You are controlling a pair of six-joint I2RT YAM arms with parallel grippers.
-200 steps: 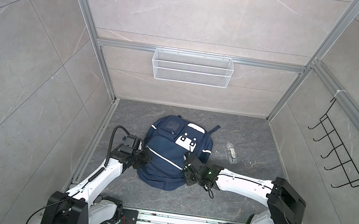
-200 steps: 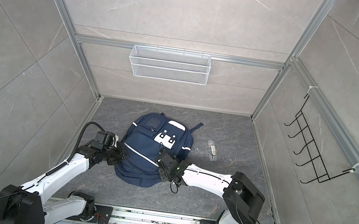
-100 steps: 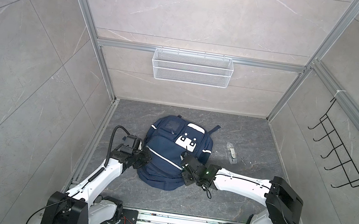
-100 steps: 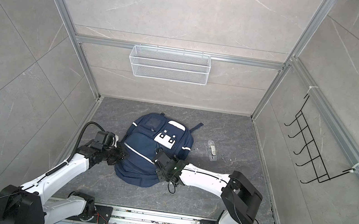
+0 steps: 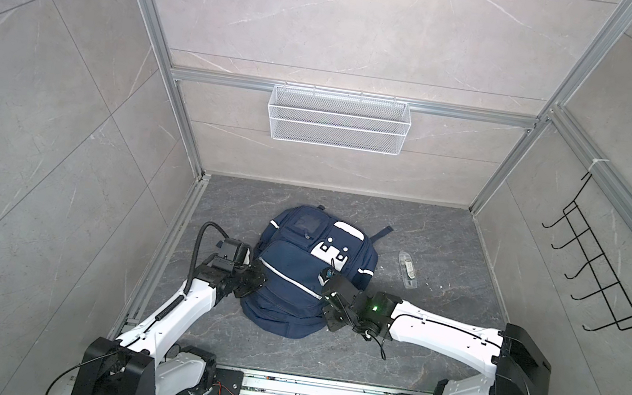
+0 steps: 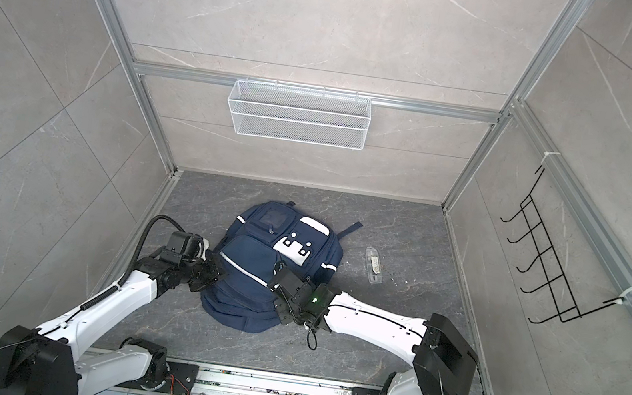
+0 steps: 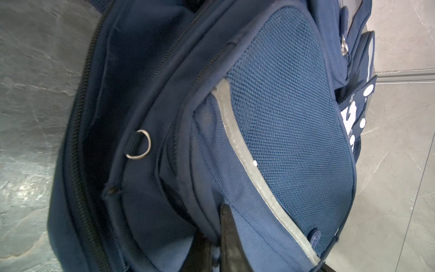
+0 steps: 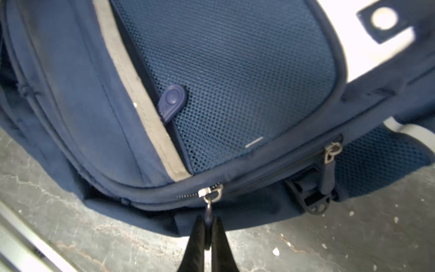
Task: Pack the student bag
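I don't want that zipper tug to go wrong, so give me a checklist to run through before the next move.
1. Grip: right jaws shut on the zipper pull, seen in the right wrist view: ok.
2. Brace: left jaws pinching a fold of the student bag on its opposite side: ok.
3. Bag lying flat on the floor, not tipped: ok.
4. Small clear item lies apart from the bag and both arms: ok.
5. Which way this zip opens, and whether anything snags the track: cannot tell.
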